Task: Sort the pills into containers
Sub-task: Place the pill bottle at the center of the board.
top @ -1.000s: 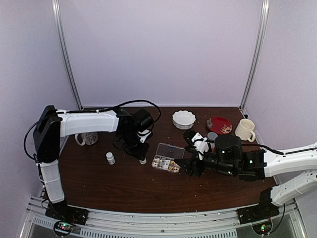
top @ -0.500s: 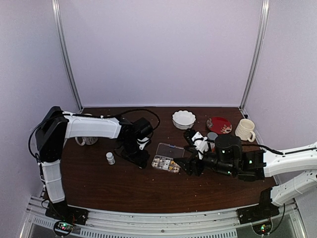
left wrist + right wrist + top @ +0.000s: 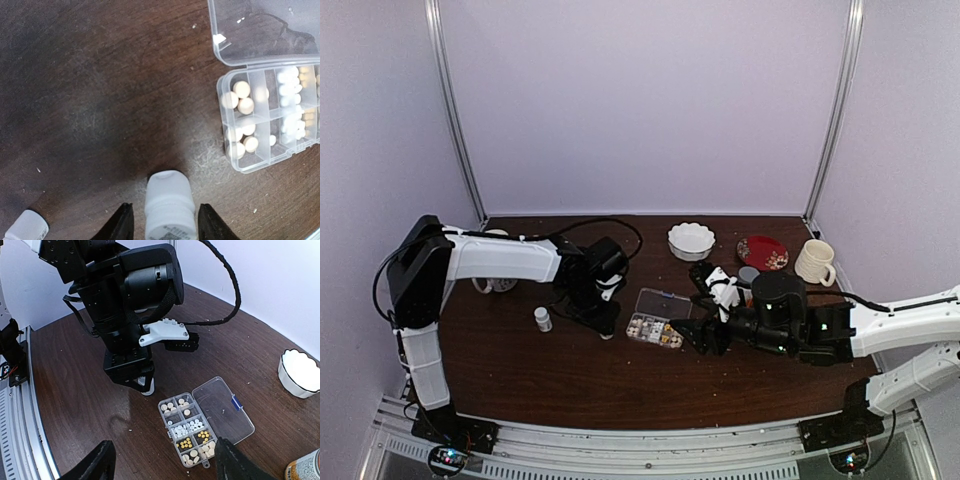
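The clear organizer box [image 3: 655, 330] lies open mid-table, its lid [image 3: 265, 27] folded back. Its compartments [image 3: 192, 429] hold white, tan and yellow pills [image 3: 241, 90]. A small white bottle [image 3: 169, 205] stands on the table just left of the box. My left gripper [image 3: 166, 225] straddles it, open, with a gap showing on each side. From above, that gripper [image 3: 608, 322] sits low over the bottle. My right gripper [image 3: 162, 460] hovers open over the box's near side with nothing between its fingers.
A second small white bottle [image 3: 543, 319] stands to the left. A white printed mug [image 3: 500, 278] is at far left. A white bowl [image 3: 691, 240], a red plate [image 3: 762, 252] and a cream mug [image 3: 815, 262] line the back. An orange can [image 3: 305, 467] sits near my right wrist.
My left arm has come down, so its fingers now flank the white bottle. The right arm has barely moved.
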`<state>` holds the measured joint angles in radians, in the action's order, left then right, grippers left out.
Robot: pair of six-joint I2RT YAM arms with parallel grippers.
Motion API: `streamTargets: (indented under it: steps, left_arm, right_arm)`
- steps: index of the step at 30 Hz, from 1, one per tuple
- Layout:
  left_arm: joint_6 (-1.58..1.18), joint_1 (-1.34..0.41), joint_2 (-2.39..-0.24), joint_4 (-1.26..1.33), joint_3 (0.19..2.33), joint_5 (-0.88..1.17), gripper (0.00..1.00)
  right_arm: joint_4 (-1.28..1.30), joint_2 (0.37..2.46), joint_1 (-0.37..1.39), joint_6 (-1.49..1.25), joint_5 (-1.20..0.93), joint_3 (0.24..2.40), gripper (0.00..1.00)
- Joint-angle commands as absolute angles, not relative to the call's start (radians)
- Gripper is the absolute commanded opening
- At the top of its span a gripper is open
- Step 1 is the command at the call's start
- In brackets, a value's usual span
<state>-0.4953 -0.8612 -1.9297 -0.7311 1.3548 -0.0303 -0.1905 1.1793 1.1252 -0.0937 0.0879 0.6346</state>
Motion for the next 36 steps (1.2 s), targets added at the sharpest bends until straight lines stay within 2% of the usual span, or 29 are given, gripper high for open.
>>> streamTargets:
  steps: [1,5,12,18,28,32,36]
  left_arm:
    - [-0.502,-0.867,-1.926,-0.703,1.367,-0.044,0.44]
    - [-0.505,-0.867,-1.927,-0.716,1.373,-0.046,0.32]
    - [-0.498,-0.866,-1.889,-0.769,1.394,-0.083,0.25]
    - [-0.454,-0.816,-1.891,-0.801,1.425,-0.107,0.22]
    - [-0.373,-0.63,-1.964,-0.801,1.502,-0.093,0.22]
    - [-0.359,-0.596,-2.001,-0.806,1.536,-0.081,0.3]
    - [-0.353,-0.589,-2.011,-0.806,1.55,-0.078,0.52]
  right_arm:
    - [-0.184,1.182,1.12,-0.094,0.097,0.652,0.7]
    - [-0.18,1.18,1.12,-0.093,0.097,0.652,0.7]
    - [-0.179,1.179,1.121,-0.093,0.107,0.648,0.71]
    - [-0.152,1.191,1.121,-0.114,0.13,0.661,0.71]
    - [0.028,1.257,1.079,-0.17,0.138,0.758,0.71]
    - [0.082,1.27,1.039,-0.174,0.12,0.788,0.71]
    - [0.164,1.305,0.983,-0.16,0.066,0.852,0.71]
